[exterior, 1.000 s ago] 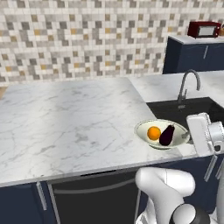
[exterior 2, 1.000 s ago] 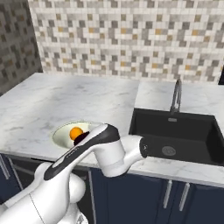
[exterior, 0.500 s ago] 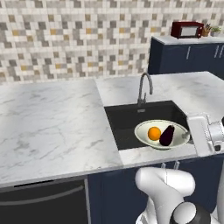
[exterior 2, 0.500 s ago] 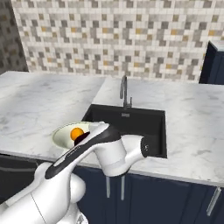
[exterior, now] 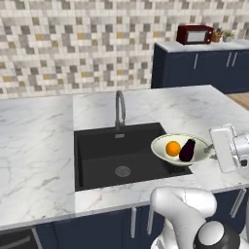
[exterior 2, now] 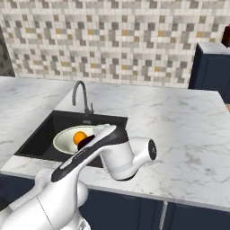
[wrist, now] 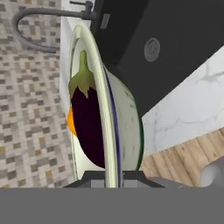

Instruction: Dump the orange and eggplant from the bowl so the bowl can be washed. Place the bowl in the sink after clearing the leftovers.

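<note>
Bowl [exterior: 181, 150] pinched at rim by claw [wrist: 113, 177], level above sink [exterior: 121, 154], keeping orange [exterior: 172, 148] and eggplant [exterior: 187, 150] inside

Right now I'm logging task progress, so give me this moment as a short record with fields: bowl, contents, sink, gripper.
bowl: bowl held level above the sink's right edge, gripped at its rim
contents: orange and eggplant lie side by side inside, not yet dumped
sink: sink black basin, holds nothing, faucet at its back edge
gripper: gripper closed on the bowl's rim
progress: leftovers not cleared, bowl not in the sink
</note>
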